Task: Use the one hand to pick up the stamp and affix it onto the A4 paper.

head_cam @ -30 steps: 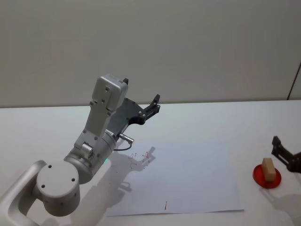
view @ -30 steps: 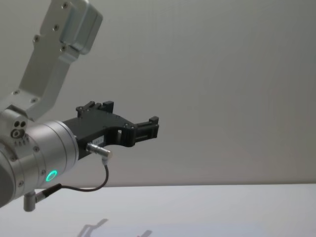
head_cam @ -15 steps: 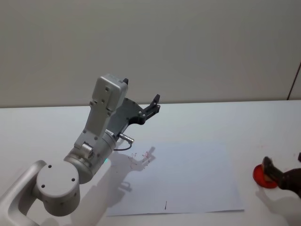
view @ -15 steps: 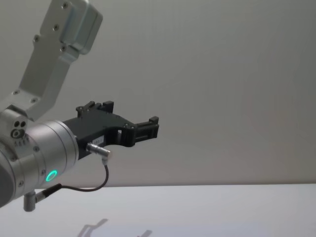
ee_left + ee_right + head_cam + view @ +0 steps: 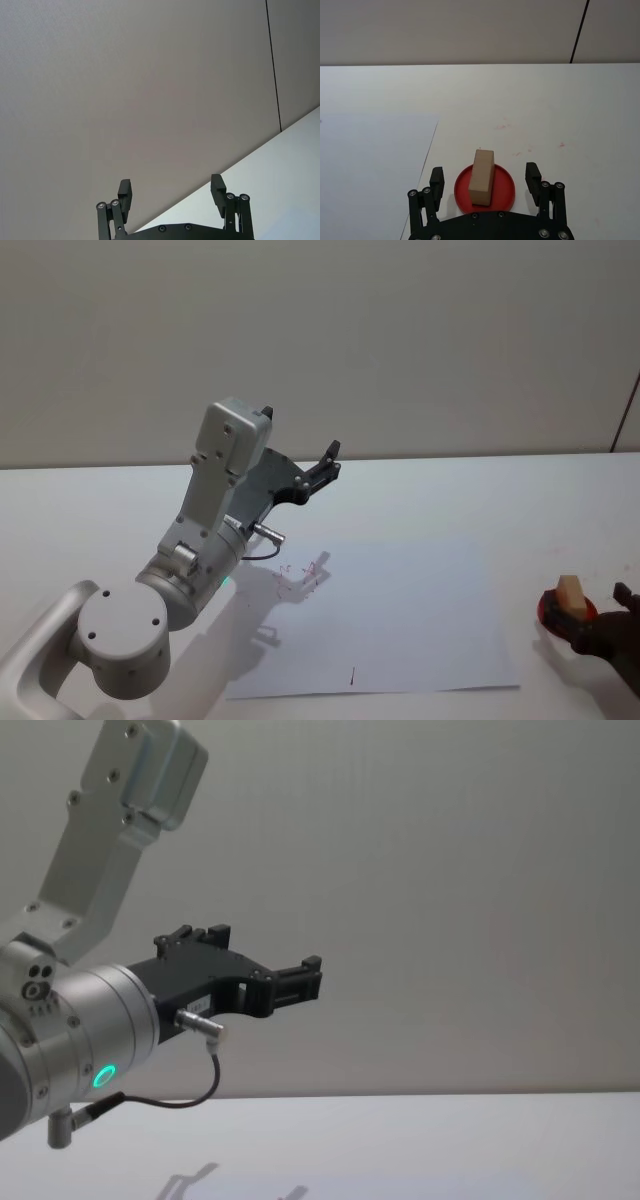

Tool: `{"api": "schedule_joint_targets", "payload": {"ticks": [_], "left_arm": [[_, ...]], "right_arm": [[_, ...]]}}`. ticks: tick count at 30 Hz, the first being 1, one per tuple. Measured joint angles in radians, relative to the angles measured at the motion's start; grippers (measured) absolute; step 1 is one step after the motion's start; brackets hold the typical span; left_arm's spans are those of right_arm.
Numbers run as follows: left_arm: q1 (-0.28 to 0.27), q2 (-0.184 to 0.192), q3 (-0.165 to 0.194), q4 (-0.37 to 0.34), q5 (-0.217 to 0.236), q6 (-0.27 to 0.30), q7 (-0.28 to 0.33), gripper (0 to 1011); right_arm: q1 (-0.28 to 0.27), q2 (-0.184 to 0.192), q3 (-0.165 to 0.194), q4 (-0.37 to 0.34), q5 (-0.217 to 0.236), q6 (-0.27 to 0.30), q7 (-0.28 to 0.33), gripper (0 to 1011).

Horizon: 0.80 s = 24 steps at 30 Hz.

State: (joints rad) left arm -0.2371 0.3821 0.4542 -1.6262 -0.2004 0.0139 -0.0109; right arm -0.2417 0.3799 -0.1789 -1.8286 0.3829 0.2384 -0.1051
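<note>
Writing on paper: the A4 paper (image 5: 400, 610) has small red marks (image 5: 305, 570) at its far left part and one tiny dark mark (image 5: 352, 676) by its near edge. They are too small to read.
Tag: a little white tag (image 5: 200, 1007) sits on the left gripper (image 5: 300, 982). Its words are too small to read.
What changed: a second ago the right gripper (image 5: 485, 171) was just to the right of the red dish (image 5: 506, 192). Half a second ago it was over the dish and hid the stamp (image 5: 570, 592). Now it is nearer, at the near right corner of the scene, and the top of the stamp shows again.
What stayed: the left arm (image 5: 220, 500) and the paper have not moved.
Right gripper: its two black fingers (image 5: 437, 176) are spread wide, one on each side of the red dish. It holds nothing and does not touch the stamp.
Stamp: a small tan wood block. It stands on the red dish, between the two fingers.
Red dish: it sits on the white table (image 5: 480, 500), right of the paper and near its right edge, not on it.
Left gripper: held up high over the far left of the table, with its fingers spread wide and nothing between them.
Green light (image 5: 103, 1075): it glows on the left arm's silver wrist.
</note>
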Motion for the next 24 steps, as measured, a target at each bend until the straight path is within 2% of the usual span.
{"api": "schedule_joint_targets", "payload": {"ticks": [6, 11, 21, 22, 24], "left_arm": [[0.0, 0.0, 0.0, 0.0, 0.0, 0.0, 0.0, 1001], [0.0, 0.0, 0.0, 0.0, 0.0, 0.0, 0.0, 1001], [0.0, 0.0, 0.0, 0.0, 0.0, 0.0, 0.0, 1001], [0.0, 0.0, 0.0, 0.0, 0.0, 0.0, 0.0, 1001], [0.0, 0.0, 0.0, 0.0, 0.0, 0.0, 0.0, 1001]], "right_arm": [[0.021, -0.018, -0.008, 0.028, -0.021, 0.013, 0.01, 998], [0.033, -0.029, -0.012, 0.044, -0.032, 0.021, 0.015, 910], [0.045, -0.039, -0.016, 0.059, -0.044, 0.028, 0.021, 623], [0.046, -0.04, -0.017, 0.061, -0.045, 0.028, 0.021, 564], [0.048, -0.041, -0.017, 0.063, -0.046, 0.029, 0.022, 534]]}}
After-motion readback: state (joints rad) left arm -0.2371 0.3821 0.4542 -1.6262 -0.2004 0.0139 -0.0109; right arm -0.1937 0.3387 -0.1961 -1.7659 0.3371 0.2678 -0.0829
